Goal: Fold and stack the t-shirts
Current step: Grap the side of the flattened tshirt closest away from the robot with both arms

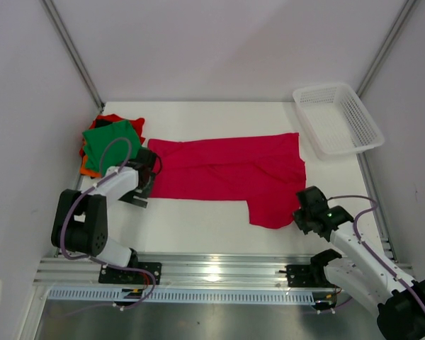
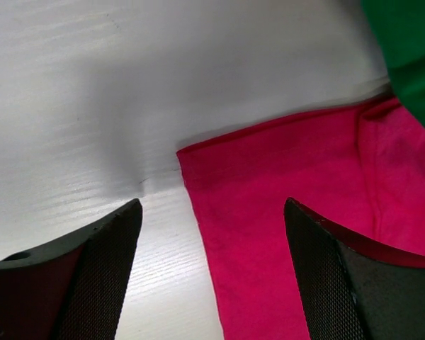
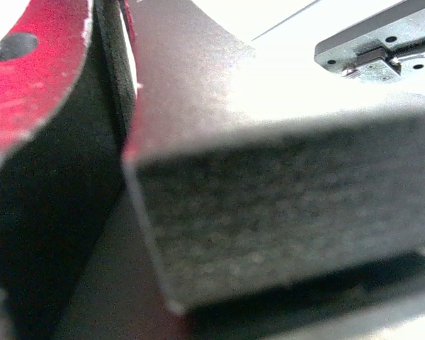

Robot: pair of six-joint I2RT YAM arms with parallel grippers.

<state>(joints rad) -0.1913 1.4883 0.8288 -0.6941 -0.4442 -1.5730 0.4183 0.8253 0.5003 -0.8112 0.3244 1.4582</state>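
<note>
— Starting at the left, why is the pile tucked into the far corner?
— We read it as the finished stack: a green t-shirt [image 1: 112, 142] lies on top, with orange [image 1: 88, 171] and red [image 1: 120, 120] edges showing beneath. Parked there, it leaves the middle of the table [image 1: 198, 219] for folding.
— And our left gripper [image 2: 211, 212]?
— Its jaws stand wide and hold nothing. They straddle the left corner of the crimson t-shirt [image 1: 227, 170], low over the cloth. We judge that this lines up a pinch at the hem.
— Where does that shirt lie?
— It lies flat across the centre, partly doubled, with one flap hanging toward the near edge.
— And on the right?
— Our right gripper [image 1: 302, 211] sits just beside that flap, fingers pressed together. We make out no cloth between them. The white basket [image 1: 350, 147] stands well apart in the far right corner.
</note>
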